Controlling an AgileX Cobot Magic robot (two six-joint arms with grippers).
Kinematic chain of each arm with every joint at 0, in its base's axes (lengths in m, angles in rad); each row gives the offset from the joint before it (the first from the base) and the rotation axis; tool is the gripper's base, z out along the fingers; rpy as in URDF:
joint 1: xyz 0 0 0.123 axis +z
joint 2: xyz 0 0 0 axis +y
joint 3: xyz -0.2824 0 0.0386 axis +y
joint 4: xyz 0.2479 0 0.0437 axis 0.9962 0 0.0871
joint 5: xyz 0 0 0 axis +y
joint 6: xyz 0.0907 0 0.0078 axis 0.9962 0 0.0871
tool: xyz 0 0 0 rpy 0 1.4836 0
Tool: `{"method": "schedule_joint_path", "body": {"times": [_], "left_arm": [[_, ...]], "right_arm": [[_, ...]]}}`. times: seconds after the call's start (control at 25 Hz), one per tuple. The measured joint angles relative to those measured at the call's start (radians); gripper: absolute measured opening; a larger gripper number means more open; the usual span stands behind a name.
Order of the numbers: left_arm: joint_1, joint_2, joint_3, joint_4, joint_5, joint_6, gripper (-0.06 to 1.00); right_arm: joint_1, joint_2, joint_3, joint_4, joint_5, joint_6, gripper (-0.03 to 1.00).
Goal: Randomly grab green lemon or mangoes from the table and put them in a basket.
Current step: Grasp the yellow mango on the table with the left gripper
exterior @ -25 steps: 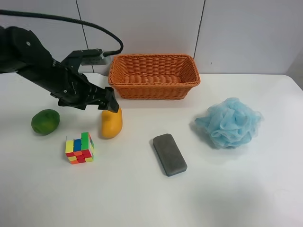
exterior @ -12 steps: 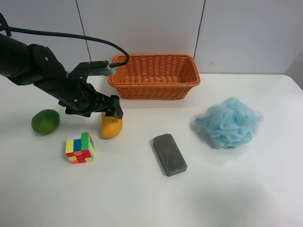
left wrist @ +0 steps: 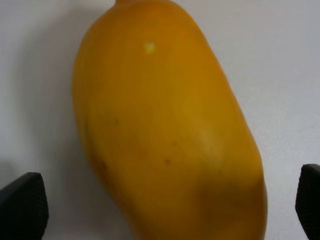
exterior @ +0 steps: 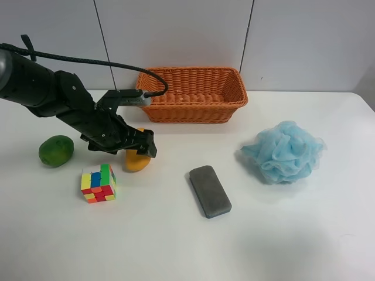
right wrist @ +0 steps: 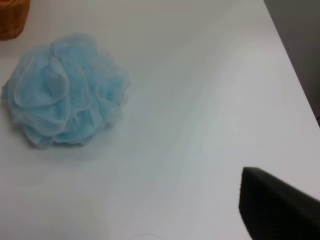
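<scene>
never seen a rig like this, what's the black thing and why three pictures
It is a two-armed robot. The wide picture comes from a camera mounted high; the other two from cameras on the wrists. The black left arm reaches over a white table with a green lemon, a colour cube, a grey block, a blue mesh puff and a wicker basket. Its wrist camera shows open jaws either side of a mango, not yet gripping. The right wrist camera sees mainly the puff.
</scene>
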Motion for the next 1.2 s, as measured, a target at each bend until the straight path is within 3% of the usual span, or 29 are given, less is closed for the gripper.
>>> {"method": "schedule_joint_path", "body": {"times": [0.52,0.6,0.76,1.2], "left_arm": [[0.000,0.000,0.000,-0.001,-0.016,0.001,0.98],[0.000,0.000,0.000,-0.002,-0.016,0.004,0.90],[0.000,0.000,0.000,-0.004,-0.014,0.006,0.55],[0.000,0.000,0.000,-0.004,-0.014,0.012,0.55]], "right_arm": [[0.000,0.000,0.000,0.000,0.000,0.000,0.99],[0.000,0.000,0.000,0.000,0.000,0.000,0.99],[0.000,0.000,0.000,0.000,0.000,0.000,0.99],[0.000,0.000,0.000,0.000,0.000,0.000,0.99]]}}
